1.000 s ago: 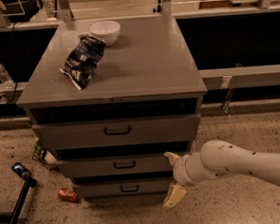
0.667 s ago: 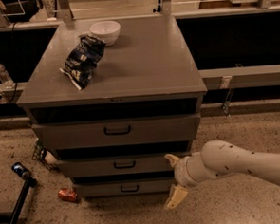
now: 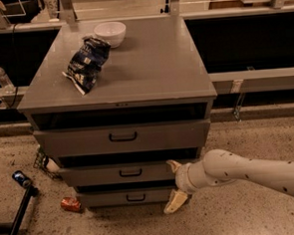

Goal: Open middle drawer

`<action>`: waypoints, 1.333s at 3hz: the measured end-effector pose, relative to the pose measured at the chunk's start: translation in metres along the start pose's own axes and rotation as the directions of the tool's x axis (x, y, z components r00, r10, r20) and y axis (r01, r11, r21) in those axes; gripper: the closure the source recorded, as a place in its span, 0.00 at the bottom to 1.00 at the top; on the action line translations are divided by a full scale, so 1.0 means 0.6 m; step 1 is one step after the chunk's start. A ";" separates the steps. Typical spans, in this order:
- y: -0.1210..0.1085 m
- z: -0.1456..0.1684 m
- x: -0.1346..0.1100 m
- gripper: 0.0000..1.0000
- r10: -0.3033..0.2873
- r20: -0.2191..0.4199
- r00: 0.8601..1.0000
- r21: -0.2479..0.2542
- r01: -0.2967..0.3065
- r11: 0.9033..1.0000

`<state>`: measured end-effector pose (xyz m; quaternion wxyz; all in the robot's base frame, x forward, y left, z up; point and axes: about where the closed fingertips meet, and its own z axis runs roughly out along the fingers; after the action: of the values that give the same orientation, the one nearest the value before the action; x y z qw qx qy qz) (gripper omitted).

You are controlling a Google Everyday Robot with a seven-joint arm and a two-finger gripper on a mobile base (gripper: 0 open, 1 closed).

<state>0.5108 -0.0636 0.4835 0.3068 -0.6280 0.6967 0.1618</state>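
Note:
The grey cabinet (image 3: 120, 81) has three drawer fronts. The middle drawer (image 3: 95, 175) is a low, wide grey panel with a small dark bar handle (image 3: 130, 173). It stands out slightly from the cabinet, with a dark gap above it. My gripper (image 3: 174, 183) is on the white arm that comes in from the right. It sits in front of the right end of the middle drawer, to the right of the handle. Its two pale fingers (image 3: 176, 201) are spread apart, one up and one down, and hold nothing.
The taller top drawer (image 3: 78, 141) and the bottom drawer (image 3: 107, 198) flank the middle one. A chip bag (image 3: 86, 63) and a white bowl (image 3: 110, 33) lie on the cabinet top. On the floor at the left are a red can (image 3: 70, 204) and a black pole (image 3: 18, 214), and on the ledge behind them a water bottle (image 3: 1, 77).

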 end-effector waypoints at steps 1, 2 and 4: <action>-0.050 0.043 0.000 0.00 -0.001 0.026 1.000 0.023 0.000 1.000; -0.106 0.110 0.003 0.00 0.001 0.057 0.998 0.022 -0.002 1.000; -0.151 0.171 -0.001 0.18 -0.015 0.058 0.998 0.023 0.014 1.000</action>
<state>0.6224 -0.0149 0.4203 0.3352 -0.6244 0.6847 0.1702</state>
